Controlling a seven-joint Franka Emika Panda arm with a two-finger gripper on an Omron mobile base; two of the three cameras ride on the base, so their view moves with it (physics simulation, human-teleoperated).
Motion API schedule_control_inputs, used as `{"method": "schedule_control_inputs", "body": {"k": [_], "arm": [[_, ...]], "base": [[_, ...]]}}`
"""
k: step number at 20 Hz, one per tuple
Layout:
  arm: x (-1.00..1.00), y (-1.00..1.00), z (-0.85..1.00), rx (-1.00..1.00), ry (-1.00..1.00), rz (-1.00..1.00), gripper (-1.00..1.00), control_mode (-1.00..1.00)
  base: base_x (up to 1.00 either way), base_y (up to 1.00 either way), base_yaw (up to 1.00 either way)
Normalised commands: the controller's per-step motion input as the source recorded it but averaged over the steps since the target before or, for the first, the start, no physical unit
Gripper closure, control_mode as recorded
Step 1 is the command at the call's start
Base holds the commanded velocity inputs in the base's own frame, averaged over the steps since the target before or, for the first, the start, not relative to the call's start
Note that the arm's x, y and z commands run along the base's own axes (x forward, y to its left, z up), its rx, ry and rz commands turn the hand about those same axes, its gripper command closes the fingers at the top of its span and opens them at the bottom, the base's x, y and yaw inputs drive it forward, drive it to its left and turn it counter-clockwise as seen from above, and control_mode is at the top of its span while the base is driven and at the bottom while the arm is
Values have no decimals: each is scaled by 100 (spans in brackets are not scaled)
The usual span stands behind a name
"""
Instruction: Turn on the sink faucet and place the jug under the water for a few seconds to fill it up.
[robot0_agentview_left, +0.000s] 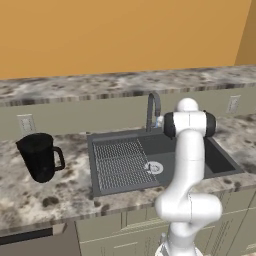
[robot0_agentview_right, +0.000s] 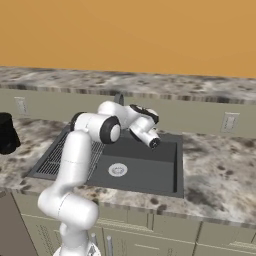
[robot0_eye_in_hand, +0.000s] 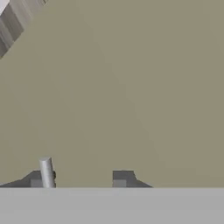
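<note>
The white arm's fingers (robot0_eye_in_hand: 78, 177) are standing apart and holding nothing, close in front of the beige backsplash wall (robot0_eye_in_hand: 131, 87), with a thin grey metal rod (robot0_eye_in_hand: 46, 173) just beside one fingertip. The slim dark grey gooseneck faucet (robot0_agentview_left: 153, 107) is rising behind the dark grey rectangular sink (robot0_agentview_left: 220, 160). The glossy black tapered jug (robot0_agentview_left: 39, 156) is standing upright on the speckled stone surface (robot0_agentview_left: 30, 197), well apart to the left of the sink.

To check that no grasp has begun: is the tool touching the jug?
Apart. The right base view shows the jug standing on the counter at the far left, while the tool hangs over the sink, well clear of it.
</note>
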Motion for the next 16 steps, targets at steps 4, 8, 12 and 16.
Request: {"method": "schedule_control_inputs", "body": {"k": [4,8,12,16], "arm": [[0,-98,-33,13,17,-14,100,-100],[0,-98,-36,13,16,-13,100,-100],[-1,-88,-27,17,10,-9,100,-100],[-2,-27,-22,4,3,-1,-100,-100]], "base": [[0,0,0],[0,0,0],[0,0,0],[0,0,0]]}}
